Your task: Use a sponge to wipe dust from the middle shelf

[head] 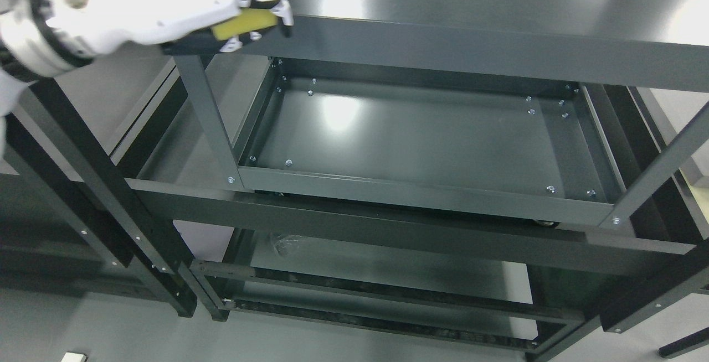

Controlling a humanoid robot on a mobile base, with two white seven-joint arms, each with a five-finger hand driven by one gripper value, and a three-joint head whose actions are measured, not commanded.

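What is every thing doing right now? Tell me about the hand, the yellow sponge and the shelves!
left hand: up at the top shelf's front left corner, fingers curled around the sponge.
sponge: yellow, held in the hand, above the top shelf's edge, not on the middle shelf.
top shelf: dark, shiny, nothing on it.
middle shelf: bare tray, not being touched.
right hand: not in view.

yellow sponge (245, 23) held above the dark, bare top shelf's edge.
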